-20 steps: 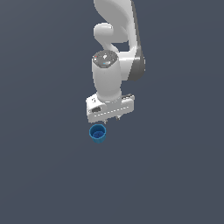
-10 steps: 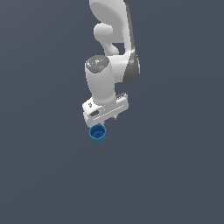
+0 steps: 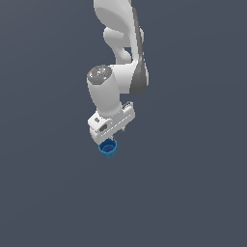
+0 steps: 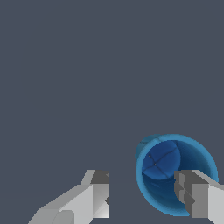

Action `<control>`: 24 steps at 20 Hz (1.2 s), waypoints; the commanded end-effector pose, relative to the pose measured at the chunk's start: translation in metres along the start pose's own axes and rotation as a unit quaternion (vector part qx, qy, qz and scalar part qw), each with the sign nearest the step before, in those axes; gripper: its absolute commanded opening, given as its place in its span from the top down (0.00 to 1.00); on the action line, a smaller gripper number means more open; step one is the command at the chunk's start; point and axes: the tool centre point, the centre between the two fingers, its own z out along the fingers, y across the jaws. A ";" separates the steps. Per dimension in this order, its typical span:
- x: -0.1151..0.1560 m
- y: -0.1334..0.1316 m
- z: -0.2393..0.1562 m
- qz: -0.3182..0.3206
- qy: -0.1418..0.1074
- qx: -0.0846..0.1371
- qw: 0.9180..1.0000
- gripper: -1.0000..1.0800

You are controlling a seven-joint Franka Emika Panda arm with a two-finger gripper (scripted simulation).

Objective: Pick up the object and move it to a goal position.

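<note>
Exterior view: arm [image 3: 118, 58] now bent lower and leaning toward the view's left compared with a second ago, hand [image 3: 112, 141] dropped closer to the grey surface [image 3: 193, 193]. Cup [image 3: 108, 148] in much the same spot as before, upright, peeking out just below the hand and partly covered by it. Only the fingertips show below the hand here, so no telling from this angle whether anything touches. Reads as the final descent onto the cup — approach nearly done, no grasp or lift yet.

Wrist view: shows what the outside camera cannot. Hand [image 4: 144, 194] spread wide, holding nothing. Cup [image 4: 176, 175] seen from above — round rim, darker narrow base inside. One finger [image 4: 199, 197] overlaps the rim and looks to sit over or inside the opening; the other finger [image 4: 87, 199] stands well apart from the cup over bare surface. Cup off-centre in the gap, then, so a closing move would seem to pinch one wall rather than straddle the whole cup. No goal marker visible in either view.
</note>
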 end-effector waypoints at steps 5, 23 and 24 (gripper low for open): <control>-0.009 0.004 0.007 -0.066 0.008 0.009 0.998 0.38; -0.033 0.015 0.024 -0.245 0.037 0.026 0.969 0.38; -0.034 0.016 0.025 -0.254 0.039 0.027 0.966 0.38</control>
